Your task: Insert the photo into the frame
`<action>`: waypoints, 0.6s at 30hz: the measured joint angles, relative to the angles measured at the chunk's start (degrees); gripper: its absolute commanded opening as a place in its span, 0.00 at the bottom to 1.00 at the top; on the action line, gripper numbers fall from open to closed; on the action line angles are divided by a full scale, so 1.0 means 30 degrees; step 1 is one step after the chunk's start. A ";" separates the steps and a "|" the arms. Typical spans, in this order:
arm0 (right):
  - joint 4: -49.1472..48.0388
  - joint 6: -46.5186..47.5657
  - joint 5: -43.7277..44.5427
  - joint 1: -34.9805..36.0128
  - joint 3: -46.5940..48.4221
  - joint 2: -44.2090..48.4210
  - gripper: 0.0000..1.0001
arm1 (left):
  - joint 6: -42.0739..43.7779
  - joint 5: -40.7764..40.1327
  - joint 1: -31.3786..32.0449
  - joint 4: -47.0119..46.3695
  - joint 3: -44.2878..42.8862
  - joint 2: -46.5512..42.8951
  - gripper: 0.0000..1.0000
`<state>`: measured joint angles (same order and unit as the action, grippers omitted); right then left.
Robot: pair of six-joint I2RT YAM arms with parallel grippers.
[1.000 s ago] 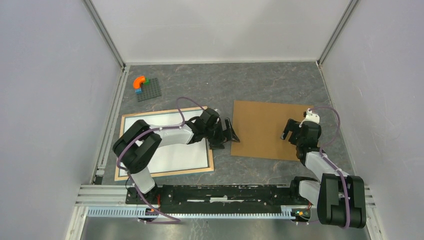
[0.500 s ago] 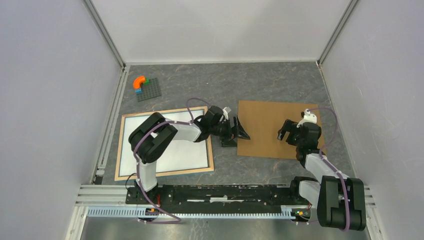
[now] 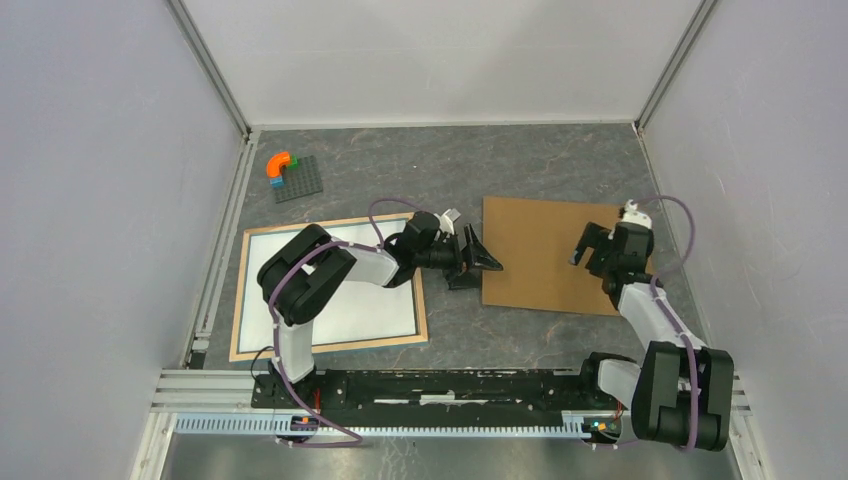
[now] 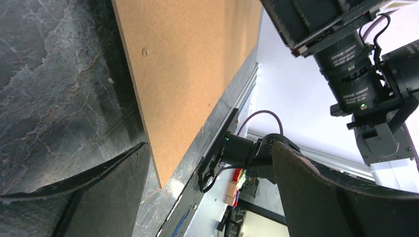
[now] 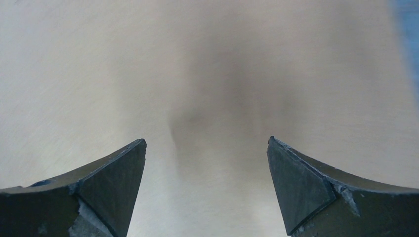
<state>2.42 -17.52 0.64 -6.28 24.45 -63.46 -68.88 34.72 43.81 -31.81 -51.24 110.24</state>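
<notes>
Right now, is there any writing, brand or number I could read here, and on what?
No text can be read for certain.
White print on the right arm's black joint housing: too small and blurred to read.
On the brown backing board, the frame and the toy bricks: no writing visible.

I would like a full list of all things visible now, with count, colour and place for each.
light wooden rectangular picture frame: one, wood border, white inside, lying flat on the left.
plain brown backing board: one, brown, flat, right of centre.
grey studded toy baseplate: one, grey, far left.
curved orange toy block: one, orange, on the baseplate's far-left corner.
grey marbled table: one, dark grey, under everything.
left gripper: one, black, open, at the board's left edge.
right gripper: one, black, open, above the board's right part.
</notes>
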 measured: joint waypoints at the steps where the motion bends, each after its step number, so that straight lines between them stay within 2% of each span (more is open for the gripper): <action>1: 0.0175 -0.0036 0.0517 -0.0561 0.0262 -0.0095 0.98 | -0.0109 -0.0015 -0.0036 -0.0029 0.0022 0.0000 0.98; 9: 0.0350 -0.0138 0.1960 -0.5909 0.0816 -0.1982 0.98 | -0.0117 -0.0095 -0.0189 0.0379 0.0036 0.0000 0.99; 18: -0.0765 0.0160 0.1639 -0.7621 0.0823 -0.2914 0.98 | -0.0109 -0.0080 -0.0444 0.0525 0.0029 0.0000 1.00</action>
<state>0.12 -17.04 5.56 -29.15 26.92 -72.20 -69.21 34.48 42.48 -30.24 -51.16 110.24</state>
